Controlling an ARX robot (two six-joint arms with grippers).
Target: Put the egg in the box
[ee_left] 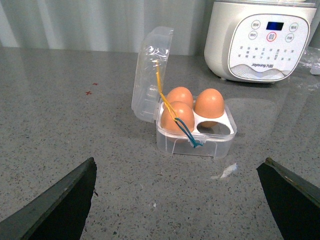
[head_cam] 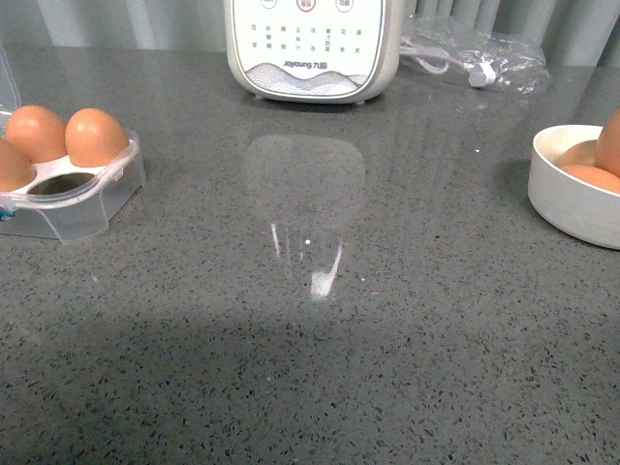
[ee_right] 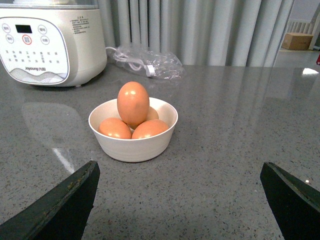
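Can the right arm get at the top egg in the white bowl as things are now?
Probably yes. The right gripper is open and faces the bowl; the top egg stands above the rim, and nothing lies between them.

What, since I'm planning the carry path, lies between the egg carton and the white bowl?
Nothing: in the front view the countertop between the egg carton and white bowl is bare; the Joyoung cooker stands farther back.

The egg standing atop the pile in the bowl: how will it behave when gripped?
The top egg is smooth and glossy, so it may slip in a pinch. It stands upright on the other eggs, so a nudge would probably topple it.
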